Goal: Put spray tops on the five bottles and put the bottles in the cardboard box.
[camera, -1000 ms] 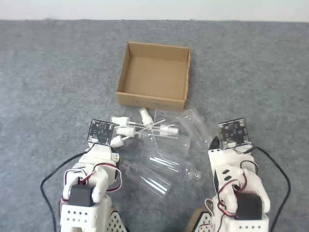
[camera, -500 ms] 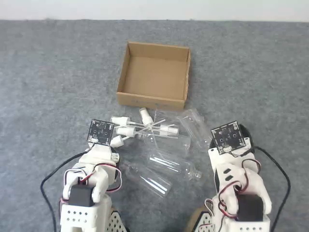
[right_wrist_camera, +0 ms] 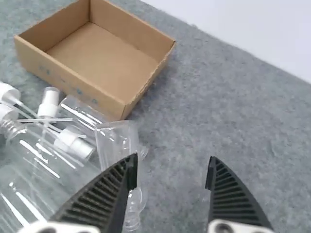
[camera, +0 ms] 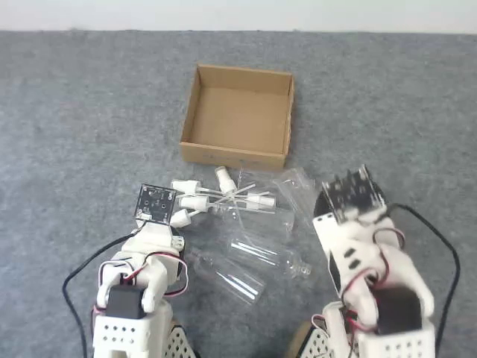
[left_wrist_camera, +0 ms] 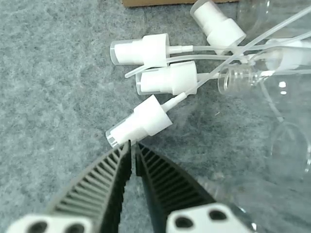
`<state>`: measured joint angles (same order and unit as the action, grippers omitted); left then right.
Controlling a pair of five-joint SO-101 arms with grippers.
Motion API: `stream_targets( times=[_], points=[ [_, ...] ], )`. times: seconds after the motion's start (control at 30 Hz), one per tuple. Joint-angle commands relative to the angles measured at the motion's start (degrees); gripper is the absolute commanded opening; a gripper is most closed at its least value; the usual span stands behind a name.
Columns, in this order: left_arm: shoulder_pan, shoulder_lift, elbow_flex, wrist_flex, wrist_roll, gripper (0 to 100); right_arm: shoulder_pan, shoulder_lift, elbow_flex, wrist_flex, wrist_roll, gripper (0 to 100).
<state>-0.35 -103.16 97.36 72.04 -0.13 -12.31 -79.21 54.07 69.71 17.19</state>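
Observation:
Several clear bottles (camera: 257, 253) lie uncapped on the grey carpet, with white spray tops (camera: 195, 195) tangled just beyond them. The open cardboard box (camera: 233, 154) stands farther back and holds nothing. My left gripper (left_wrist_camera: 132, 144) is shut with nothing in it, its tips right at the base of the nearest spray top (left_wrist_camera: 146, 119). My right gripper (right_wrist_camera: 171, 164) is open and raised over the carpet, beside a clear bottle (right_wrist_camera: 114, 138) and apart from it. The box (right_wrist_camera: 73, 80) lies beyond it.
Two more spray tops (left_wrist_camera: 143, 50) lie across an open bottle neck (left_wrist_camera: 238, 80). Bare carpet (camera: 402, 112) spreads to the right of the box and on the left side (camera: 82, 134). A pale wall edge (camera: 238, 15) borders the far side.
The right arm has lifted and tipped forward, its wrist camera swinging up and slightly left toward the bottles. The left arm, bottles and spray tops have stayed put.

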Motion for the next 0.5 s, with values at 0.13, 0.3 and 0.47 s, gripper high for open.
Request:
stream_targets(
  times=[0.13,0.3,0.47],
  points=[
    [-0.26,-1.23,-0.84,0.26,0.7,1,-3.56,20.35,-10.99,0.48,-3.43,20.6],
    [-0.26,-1.23,-0.84,0.26,0.7,1,-5.58,29.23,-14.33,0.4,-3.43,20.6],
    [-0.26,-1.23,-0.84,0.26,0.7,1,-8.4,36.26,-16.44,0.4,-3.43,22.7]
  ],
)
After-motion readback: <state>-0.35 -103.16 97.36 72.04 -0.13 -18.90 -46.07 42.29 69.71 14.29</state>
